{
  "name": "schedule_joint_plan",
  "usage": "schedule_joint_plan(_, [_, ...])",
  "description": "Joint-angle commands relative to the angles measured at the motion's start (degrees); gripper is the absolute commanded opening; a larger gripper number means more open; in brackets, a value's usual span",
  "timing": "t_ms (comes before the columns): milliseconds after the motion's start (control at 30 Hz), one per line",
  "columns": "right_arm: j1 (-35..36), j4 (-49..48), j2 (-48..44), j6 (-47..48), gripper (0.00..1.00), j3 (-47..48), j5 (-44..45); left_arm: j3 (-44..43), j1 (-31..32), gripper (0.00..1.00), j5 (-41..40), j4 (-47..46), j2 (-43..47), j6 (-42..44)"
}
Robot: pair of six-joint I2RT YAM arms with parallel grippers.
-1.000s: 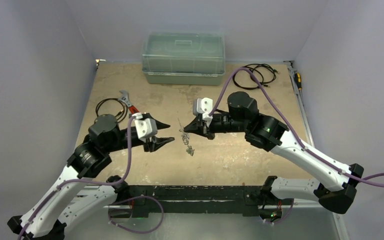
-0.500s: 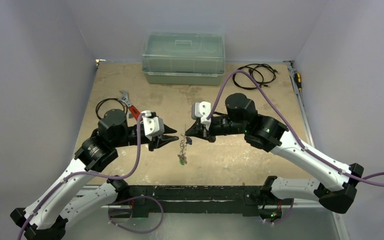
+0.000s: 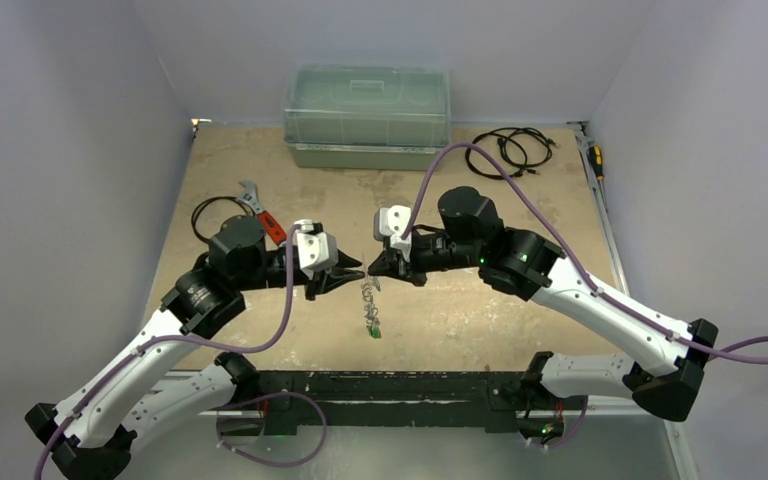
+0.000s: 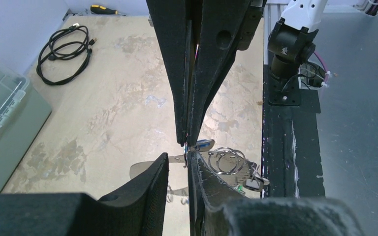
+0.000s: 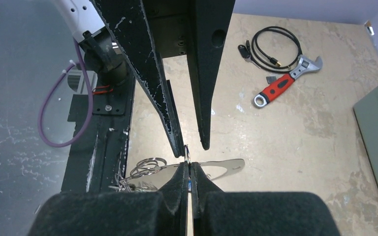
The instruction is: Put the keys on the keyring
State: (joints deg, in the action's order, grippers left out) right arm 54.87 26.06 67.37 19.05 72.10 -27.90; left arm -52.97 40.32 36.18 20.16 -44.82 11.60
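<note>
Over the last second the left gripper (image 3: 352, 274) has been swinging in toward 3 o'clock and narrowing its jaws from a wide spread. Its tips are now meeting those of the right gripper (image 3: 375, 268) nose to nose, so I judge a handover or a two-handed hold is beginning. The right jaws are pressing tightly together, pinching a thin silvery metal edge that I take to be the large, thin silver-grey keyring (image 5: 186, 150). That edge is standing up between the left jaws, hard against one finger. Those jaws are showing a narrow gap and are not yet clamping. The small silver keys (image 3: 370, 315) with coloured plastic tags are trailing from little wire rings (image 4: 226, 161) toward 6 o'clock of both grippers' tips.
</note>
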Motion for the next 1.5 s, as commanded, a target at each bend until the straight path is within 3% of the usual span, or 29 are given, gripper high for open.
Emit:
schedule_joint_plan(0, [0.6, -1.7, -0.1, 0.7, 0.0, 3.3, 0.5, 1.3, 0.4, 0.19, 0.1, -2.5, -0.1, 0.1])
schedule_joint_plan(100, [0.8, -2.0, -0.3, 1.0, 0.0, 3.2, 0.9, 1.4, 0.6, 0.19, -0.2, -2.0, -0.4, 0.3])
schedule_joint_plan(200, [0.8, -2.1, -0.9, 1.0, 0.0, 2.8, 1.4, 1.7, 0.9, 0.3, -0.9, -1.3, -0.3, 0.4])
schedule_joint_plan(267, [0.8, -2.2, -1.0, 1.0, 0.0, 2.5, 1.5, 1.9, 0.9, 0.31, -1.2, -1.3, -0.1, 0.5])
schedule_joint_plan(533, [0.9, -2.2, -0.7, 0.9, 0.0, 2.7, 1.5, 2.1, 1.2, 0.13, -1.2, -1.2, -0.5, 0.5])
schedule_joint_plan(800, [1.2, -2.5, -1.0, 0.9, 0.0, 2.5, 0.7, 2.3, 1.3, 0.13, -1.2, -1.5, -1.9, 0.5])
schedule_joint_plan(867, [1.2, -2.5, -1.1, 0.8, 0.0, 2.5, 0.5, 2.3, 1.4, 0.02, -0.9, -1.8, -2.3, 0.3])
schedule_joint_plan(933, [1.3, -2.6, -1.2, 0.9, 0.0, 2.4, 0.1, 2.3, 1.4, 0.0, -0.8, -2.1, -2.4, 0.5])
schedule_joint_plan(1200, [1.4, -5.5, -2.2, -0.2, 0.0, 0.5, 1.3, 9.0, 1.5, 0.0, 1.8, -17.0, 3.6, -4.3])
schedule_joint_plan(1333, [1.4, -10.8, -5.1, -2.1, 0.4, -2.0, 0.4, 12.3, 1.5, 0.0, 2.0, -24.5, 6.6, -8.2])
schedule_joint_plan(1467, [1.3, -17.5, -9.2, -4.6, 0.48, -5.9, 2.5, 15.0, 1.5, 0.0, 1.5, -30.0, 8.3, -12.0])
